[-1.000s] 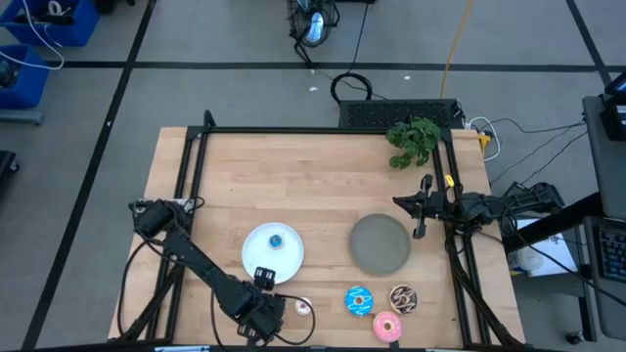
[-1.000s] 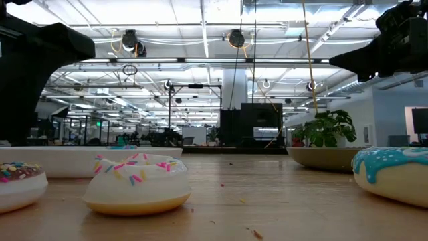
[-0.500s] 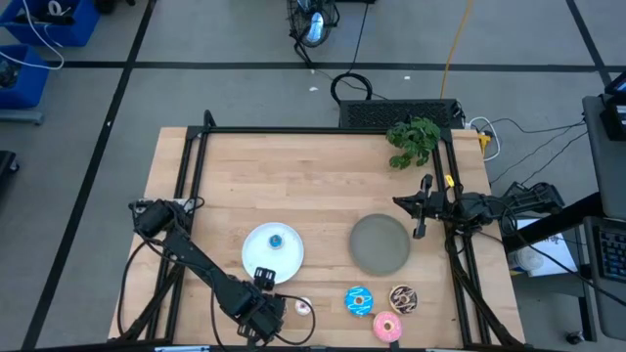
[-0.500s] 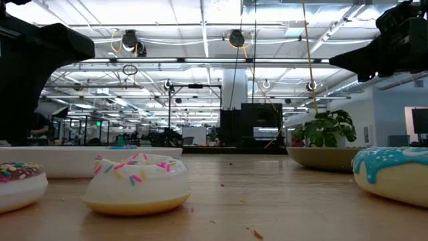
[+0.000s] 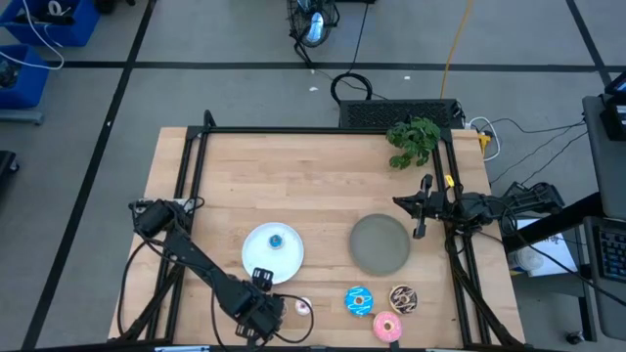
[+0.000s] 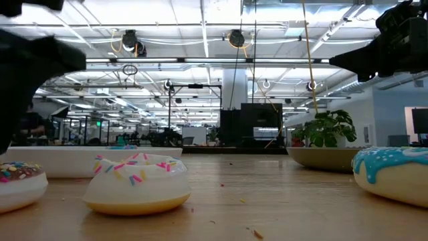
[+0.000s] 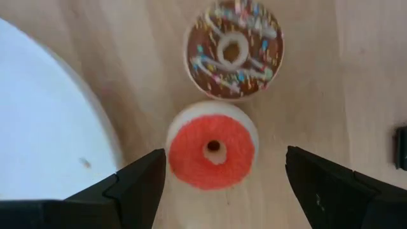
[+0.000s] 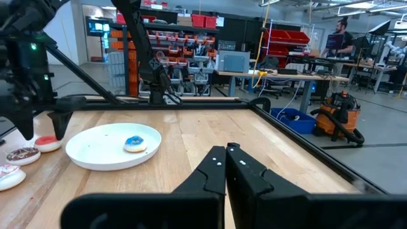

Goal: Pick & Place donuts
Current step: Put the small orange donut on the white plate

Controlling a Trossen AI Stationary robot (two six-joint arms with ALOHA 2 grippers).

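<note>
Two arms, but only the left gripper (image 7: 219, 184) is in position: low center of the high view, beside the white plate (image 5: 256, 256), spread wide straight over the tiny red donut (image 7: 212, 145). Right gripper (image 8: 226, 166) sits pinched together, well apart.

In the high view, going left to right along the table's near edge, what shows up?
Left claw → tiny whitish donut → blue donut → pink donut → chocolate speckled donut.
</note>
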